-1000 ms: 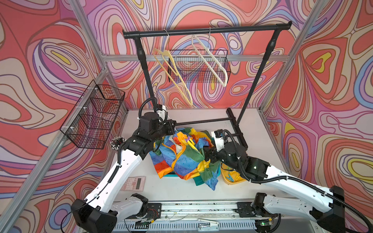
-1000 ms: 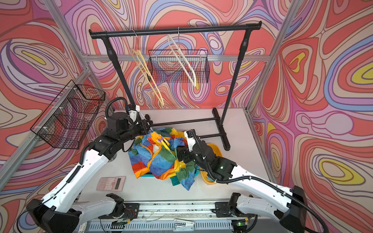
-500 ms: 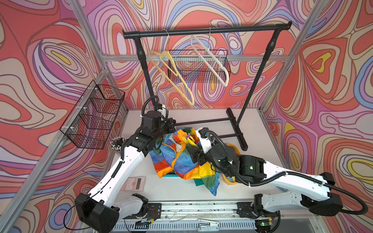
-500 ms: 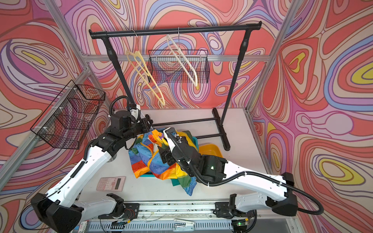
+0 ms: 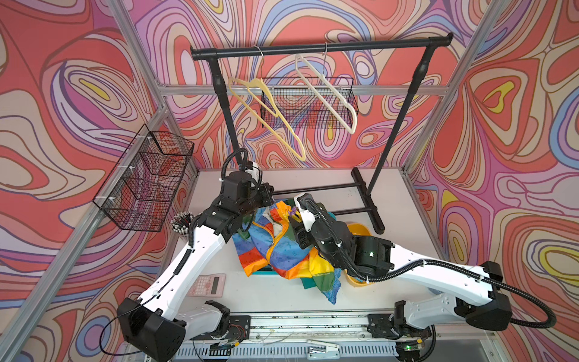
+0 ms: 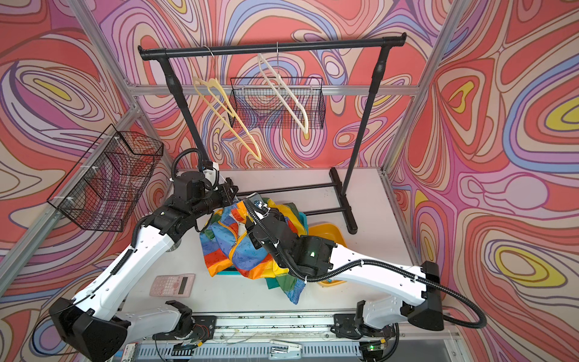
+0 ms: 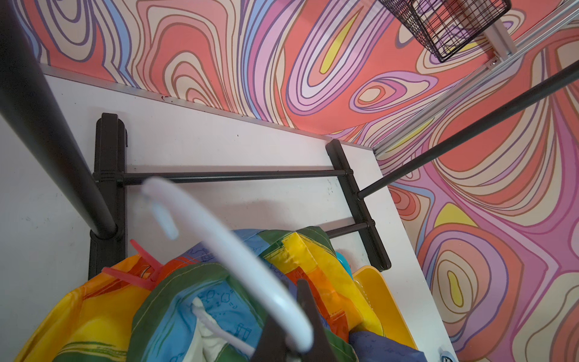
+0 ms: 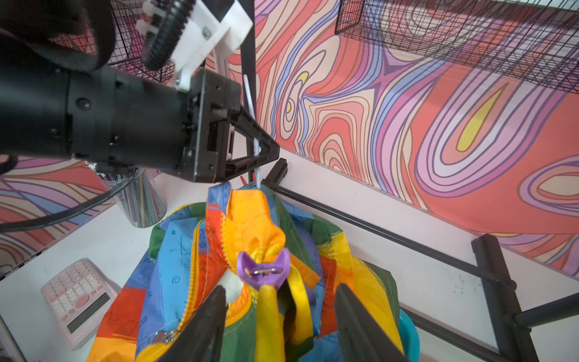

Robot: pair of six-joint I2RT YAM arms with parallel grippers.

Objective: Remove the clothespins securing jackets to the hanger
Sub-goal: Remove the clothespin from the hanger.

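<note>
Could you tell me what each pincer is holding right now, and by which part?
The left pincer grips the white hanger by its hook. The right pincer holds nothing; its jaws stand open at the purple clothespin, not touching it.

Bright, even lighting is noted; shadows on the bench (image 5: pixel 266 296) are faint. The white hanger (image 7: pixel 244 254) is rendered blurred in the left wrist view.

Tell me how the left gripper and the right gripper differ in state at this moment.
The left gripper is shut on the white hanger hook; the right gripper is open. The left one holds something; the right one holds nothing, and the purple clothespin lies in the gap at its fingers. Both are at the rainbow jacket.
</note>
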